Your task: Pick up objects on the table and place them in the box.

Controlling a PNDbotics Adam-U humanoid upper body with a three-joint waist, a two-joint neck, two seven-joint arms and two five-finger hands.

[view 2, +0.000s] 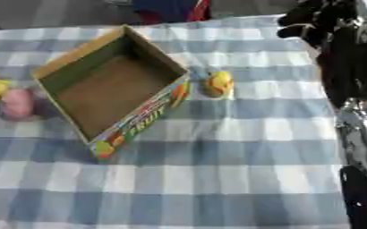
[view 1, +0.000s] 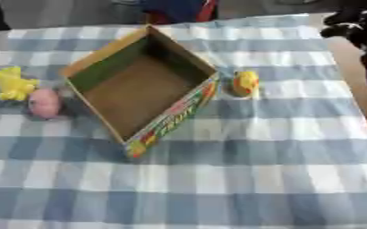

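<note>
Well apart from the right hand point(view 2: 312, 20), yellow toy point(view 2: 218, 83) beside box point(view 2: 69, 62).

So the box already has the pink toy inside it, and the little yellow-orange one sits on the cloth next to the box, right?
Not quite. The box is empty in the left eye view. The pink toy lies on the checked cloth outside the box, beside a yellow toy. The yellow-orange one does sit on the cloth next to the box.
</note>
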